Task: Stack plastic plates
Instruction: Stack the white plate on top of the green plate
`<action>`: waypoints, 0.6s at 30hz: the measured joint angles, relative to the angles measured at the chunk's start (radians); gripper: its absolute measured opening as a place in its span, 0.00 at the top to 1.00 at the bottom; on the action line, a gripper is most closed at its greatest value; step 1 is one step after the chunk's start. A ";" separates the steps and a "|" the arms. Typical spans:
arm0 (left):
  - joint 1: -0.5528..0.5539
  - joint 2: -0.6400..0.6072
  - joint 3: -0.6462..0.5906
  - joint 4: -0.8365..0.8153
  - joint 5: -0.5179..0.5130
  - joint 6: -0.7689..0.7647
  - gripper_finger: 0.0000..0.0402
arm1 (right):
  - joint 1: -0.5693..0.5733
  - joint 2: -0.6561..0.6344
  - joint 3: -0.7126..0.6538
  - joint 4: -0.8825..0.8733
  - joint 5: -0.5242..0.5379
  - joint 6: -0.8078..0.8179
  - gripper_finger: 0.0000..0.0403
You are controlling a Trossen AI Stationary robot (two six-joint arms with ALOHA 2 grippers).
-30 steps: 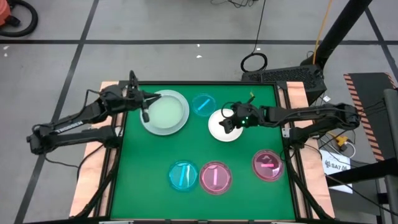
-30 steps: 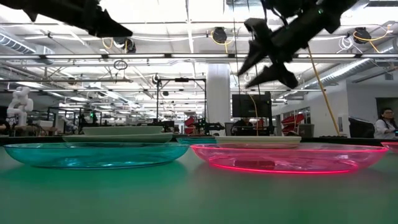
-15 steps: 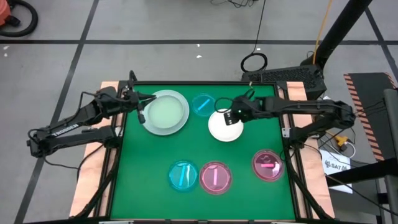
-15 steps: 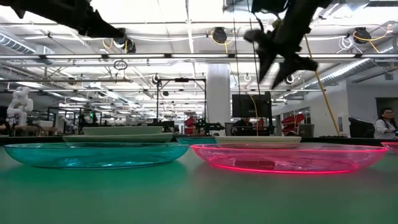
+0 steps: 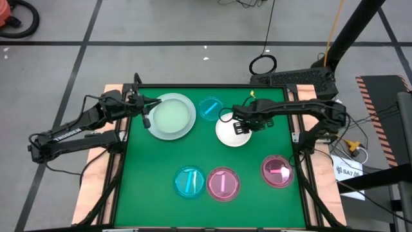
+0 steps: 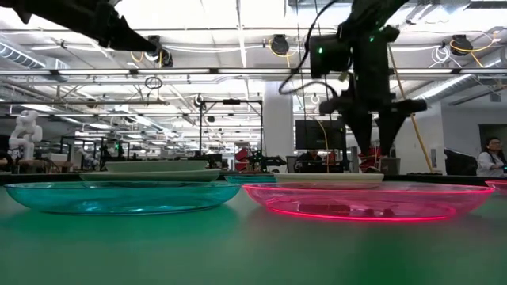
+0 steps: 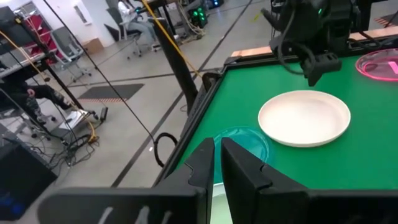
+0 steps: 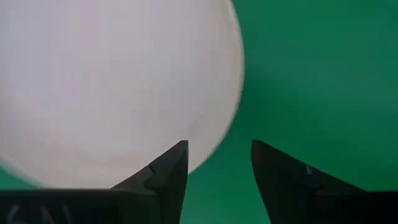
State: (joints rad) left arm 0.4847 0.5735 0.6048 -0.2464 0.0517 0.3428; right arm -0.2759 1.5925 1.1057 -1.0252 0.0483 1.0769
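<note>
High view: right end effector [image 5: 243, 125] hangs open and empty over the white plate's [image 5: 230, 133] far right rim, apparently lining up a pinch, while left end effector [image 5: 147, 113], nearly shut, empty, waits beside the far-left stack [image 5: 172, 117].

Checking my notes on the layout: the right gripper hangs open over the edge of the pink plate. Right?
Not quite. The right gripper hangs open over the edge of the white plate, not a pink one; the right wrist view shows it, and the high view agrees.
</note>
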 joint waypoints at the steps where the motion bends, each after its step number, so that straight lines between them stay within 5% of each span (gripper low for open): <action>1: 0.000 0.000 0.000 -0.002 0.000 0.000 0.91 | -0.005 0.014 0.000 -0.005 0.000 -0.013 0.58; 18: 0.000 0.000 0.000 -0.009 0.000 0.002 0.91 | -0.090 0.094 0.000 0.097 0.008 -0.138 0.58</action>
State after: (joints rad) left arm 0.4847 0.5735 0.6048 -0.2549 0.0513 0.3450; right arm -0.3657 1.6861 1.1053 -0.9283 0.0563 0.9389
